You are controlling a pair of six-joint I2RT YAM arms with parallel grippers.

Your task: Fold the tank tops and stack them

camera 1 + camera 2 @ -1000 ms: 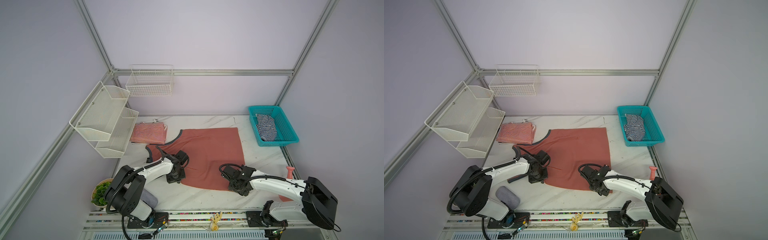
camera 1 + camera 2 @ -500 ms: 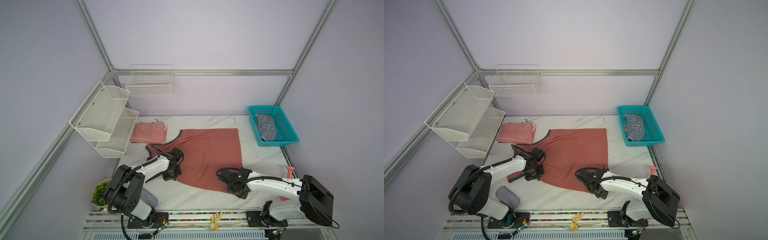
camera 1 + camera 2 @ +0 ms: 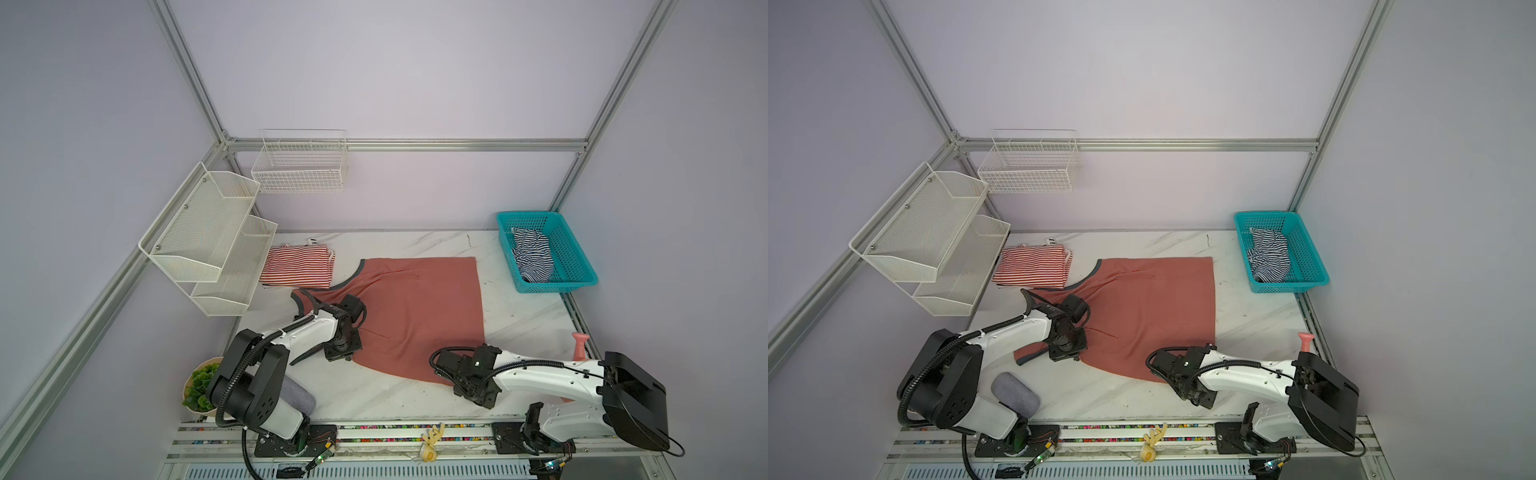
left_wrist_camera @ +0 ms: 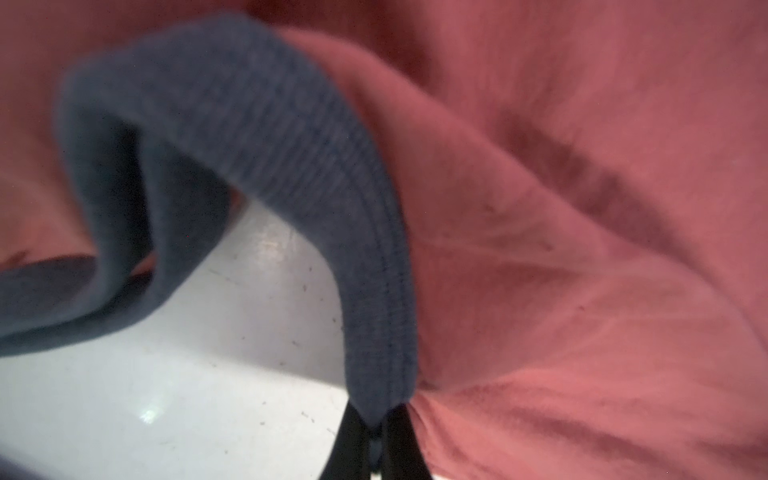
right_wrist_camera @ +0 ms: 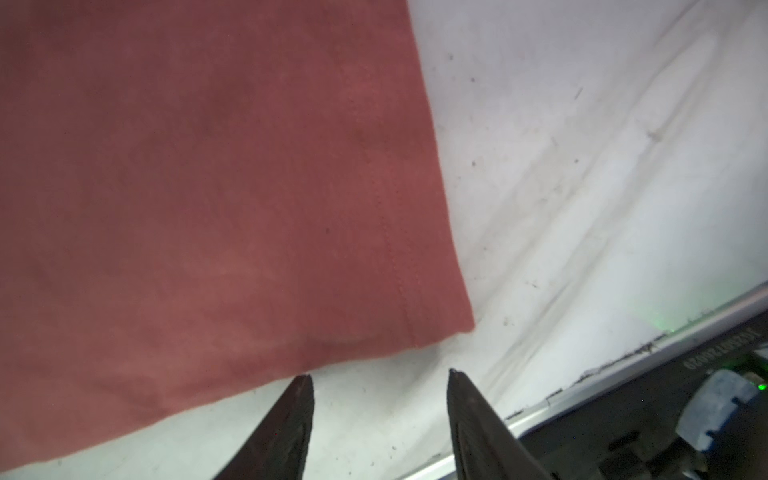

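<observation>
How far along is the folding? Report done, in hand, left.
Done: red-and-white striped top lies folded. In hand: salmon top, unfolded, left gripper shut on its grey trim, right gripper open beside its hem corner. Left: navy striped top crumpled in the teal basket; nothing stacked.

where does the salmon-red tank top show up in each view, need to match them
Top view: salmon-red tank top spread mid-table, between the arms.
Top view: tank top also mid-table, nearly the same place.
Left wrist: fills most of the picture, its dark grey trim pinched in the left gripper.
Right wrist: its hem corner lies just ahead of the open right gripper.
Shared landmark: the white marble table.
</observation>
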